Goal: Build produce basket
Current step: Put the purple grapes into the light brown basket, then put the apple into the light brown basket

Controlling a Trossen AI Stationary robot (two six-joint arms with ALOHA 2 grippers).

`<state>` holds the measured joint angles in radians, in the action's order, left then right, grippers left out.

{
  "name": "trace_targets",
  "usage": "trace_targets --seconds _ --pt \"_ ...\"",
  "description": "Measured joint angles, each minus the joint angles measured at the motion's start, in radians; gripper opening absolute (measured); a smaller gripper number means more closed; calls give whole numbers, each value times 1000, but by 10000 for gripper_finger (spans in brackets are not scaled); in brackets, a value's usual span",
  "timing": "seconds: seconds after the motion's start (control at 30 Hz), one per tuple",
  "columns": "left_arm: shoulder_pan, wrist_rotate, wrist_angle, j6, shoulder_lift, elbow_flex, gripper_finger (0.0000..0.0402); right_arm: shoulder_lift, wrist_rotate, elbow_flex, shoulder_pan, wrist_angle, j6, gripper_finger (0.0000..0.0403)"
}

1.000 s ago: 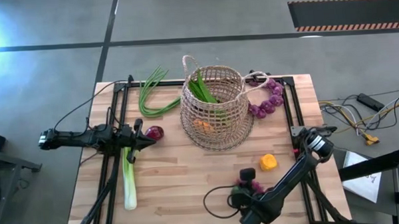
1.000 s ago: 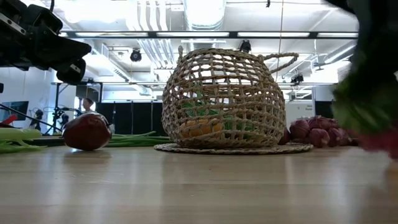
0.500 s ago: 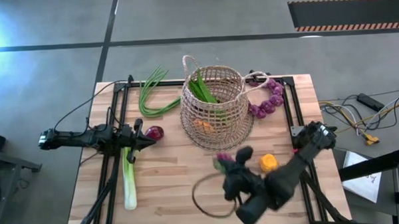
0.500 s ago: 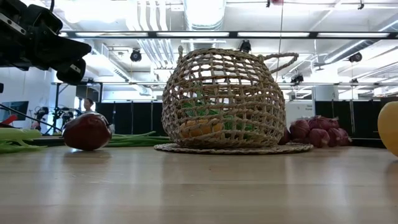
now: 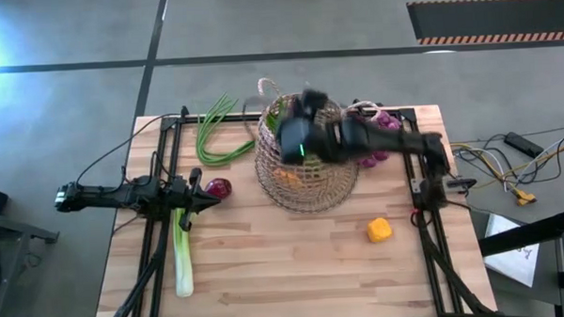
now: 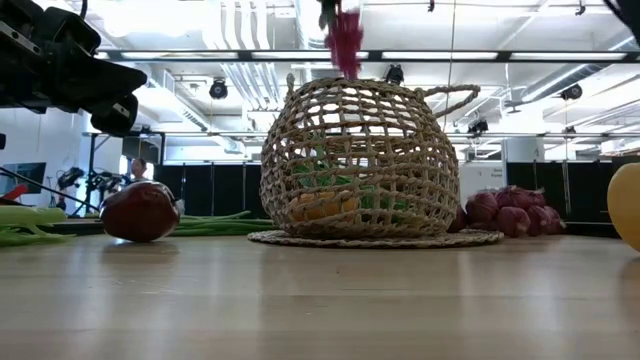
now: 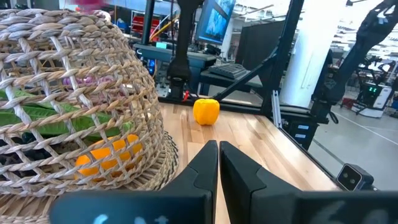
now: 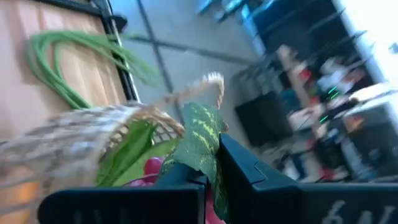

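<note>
On the wooden tabletop [image 5: 267, 263] the wicker basket [image 5: 301, 158] stands on a flat woven disc [image 6: 375, 238], with green stalks and an orange pepper [image 7: 109, 155] inside. The right claw [image 5: 295, 130] hangs over the basket's mouth, clenched on a leafy radish bunch [image 8: 196, 152]. The left claw [image 5: 211, 191] rests clenched beside the red onion [image 5: 219, 187]. A leek [image 5: 183, 261] and a yellow pepper [image 5: 379, 230] lie apart.

Tan open-weave basket [image 5: 303, 162] holding green leaves and an orange pepper; yellow pepper [image 5: 379, 230], dark red onion [image 5: 218, 188], pale green-topped leek [image 5: 182, 257], purple onions [image 5: 375, 141] on a light wood surface [image 5: 257, 263]
</note>
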<state>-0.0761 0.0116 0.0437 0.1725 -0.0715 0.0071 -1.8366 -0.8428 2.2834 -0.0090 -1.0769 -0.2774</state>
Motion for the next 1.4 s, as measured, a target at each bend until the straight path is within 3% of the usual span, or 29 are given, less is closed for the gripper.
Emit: trace_targets --seconds 0.2,0.4,0.77,1.2,1.4 --pt "0 0 0 0 0 0 0 -5 239 -54 -234 -15 109 13" --pt "0 0 0 0 -1 0 0 -6 419 -150 -323 -74 169 13" --pt "0 0 0 0 -2 0 0 -6 427 -345 -345 -80 204 20" --pt "0 0 0 0 -2 0 0 -6 424 -390 -366 -52 177 134" --pt "0 0 0 0 -2 0 0 20 421 -319 -346 -49 167 156"
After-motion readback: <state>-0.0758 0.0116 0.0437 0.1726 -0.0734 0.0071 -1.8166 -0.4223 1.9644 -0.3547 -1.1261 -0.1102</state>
